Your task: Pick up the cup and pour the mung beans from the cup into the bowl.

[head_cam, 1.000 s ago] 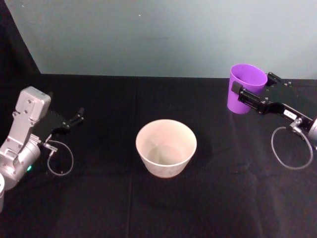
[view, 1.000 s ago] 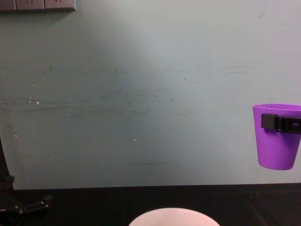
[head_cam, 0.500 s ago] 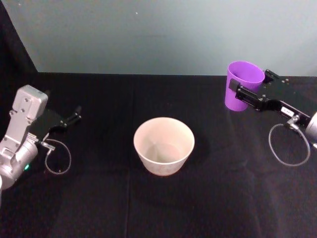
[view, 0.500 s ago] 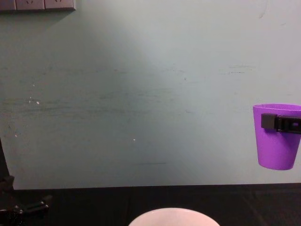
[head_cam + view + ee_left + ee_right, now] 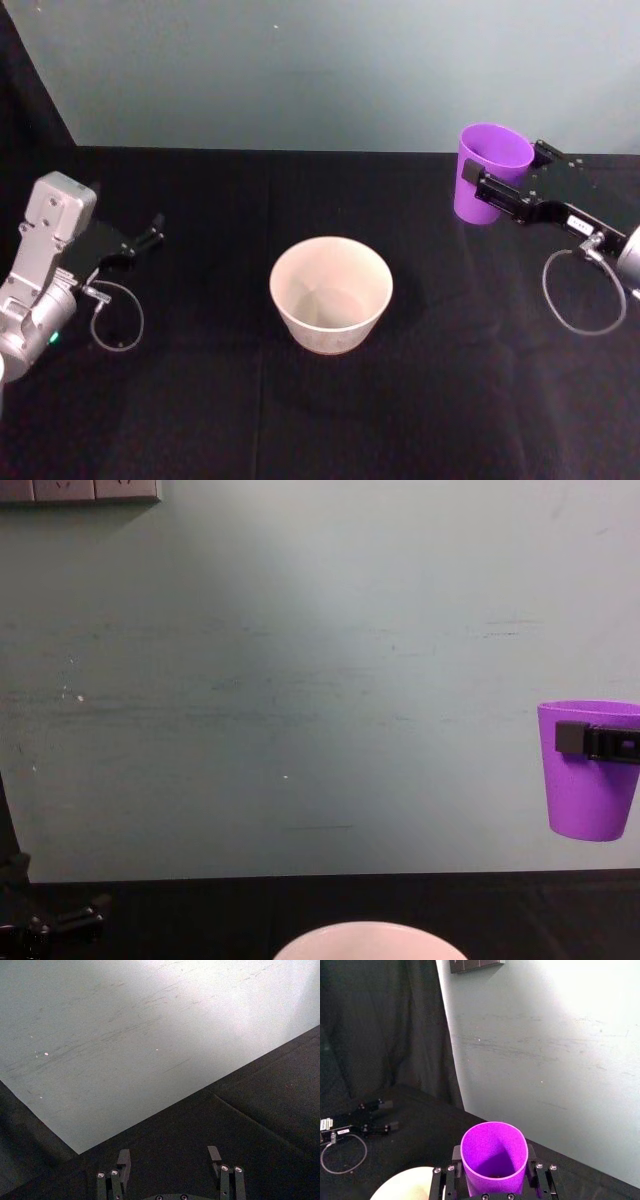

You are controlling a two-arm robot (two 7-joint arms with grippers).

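The purple cup (image 5: 490, 172) hangs upright in the air at the right, well above the black table, with my right gripper (image 5: 495, 180) shut around its upper wall. From the side the cup (image 5: 588, 771) floats clear of the table, a black finger (image 5: 585, 740) across it just below its rim. The right wrist view looks into the cup (image 5: 493, 1158), where a little dark content lies at the bottom. The pale bowl (image 5: 331, 294) stands in the table's middle, left of and below the cup. My left gripper (image 5: 150, 235) rests open at the far left; its fingers (image 5: 123, 1160) stand apart with nothing between.
Black cloth (image 5: 210, 400) covers the table, and a pale green wall (image 5: 320, 70) rises behind it. A power strip (image 5: 80, 490) is mounted high on the wall. Cable loops hang from both wrists, one of them beside the right arm (image 5: 580, 295).
The cup and right gripper have held still. The left arm stays parked.
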